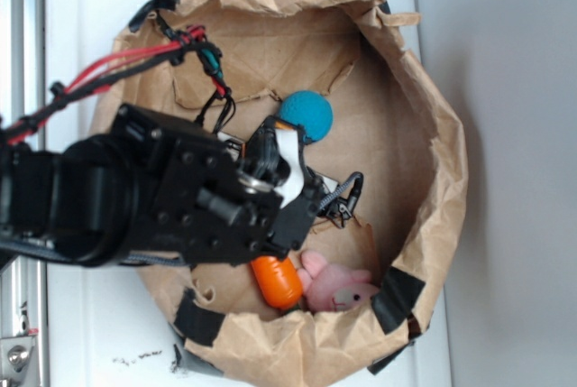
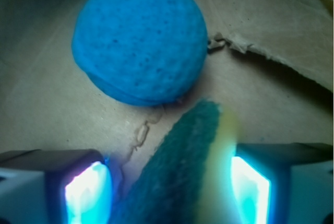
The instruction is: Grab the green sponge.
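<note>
Inside the crumpled brown paper bag (image 1: 424,134) on the white tabletop (image 1: 90,8): a pitted, spongy blue ball (image 2: 140,38), a smooth orange carrot (image 1: 276,282) and a soft pink plush toy (image 1: 335,286). The claw (image 2: 167,182) straddles the green sponge (image 2: 180,166), its fuzzy green scouring face beside yellow foam, pads (image 2: 87,190) apart; the right pad looks against the foam.

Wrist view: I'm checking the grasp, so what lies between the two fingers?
The green sponge stands between the fingers, its yellow foam side toward the right one. The wrist view shows this; the blue ball sits beyond.
</note>
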Available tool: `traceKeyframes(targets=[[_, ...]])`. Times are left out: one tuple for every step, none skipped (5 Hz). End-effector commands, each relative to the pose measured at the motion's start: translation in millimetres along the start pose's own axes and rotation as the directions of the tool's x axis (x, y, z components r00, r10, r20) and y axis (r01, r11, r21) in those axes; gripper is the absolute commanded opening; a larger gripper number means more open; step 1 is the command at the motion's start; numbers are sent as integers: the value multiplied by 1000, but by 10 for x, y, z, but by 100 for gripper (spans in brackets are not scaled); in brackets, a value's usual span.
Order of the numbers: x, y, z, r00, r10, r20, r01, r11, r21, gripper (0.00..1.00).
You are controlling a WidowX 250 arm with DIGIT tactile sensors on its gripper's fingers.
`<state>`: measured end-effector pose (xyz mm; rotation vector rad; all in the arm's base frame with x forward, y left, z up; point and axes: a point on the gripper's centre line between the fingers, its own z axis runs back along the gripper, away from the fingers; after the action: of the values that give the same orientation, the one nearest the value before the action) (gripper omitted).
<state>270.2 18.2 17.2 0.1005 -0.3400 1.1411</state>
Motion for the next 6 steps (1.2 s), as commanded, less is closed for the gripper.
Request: traceKeyframes(targets=[[52,-28,131,1000,24,-9,-24,999,-36,0],[61,-48,143,999,29,-14,-29,999,-33,0],[97,-86,288,999,8,-33,-10,998,-57,0],[136,-162,537,998,-40,-38,36,994,-101,0],[267,-176,925,998,-65,-24,62,993,-100,0],[302,-119,1269,990,-125,61,130,987,-93,0]])
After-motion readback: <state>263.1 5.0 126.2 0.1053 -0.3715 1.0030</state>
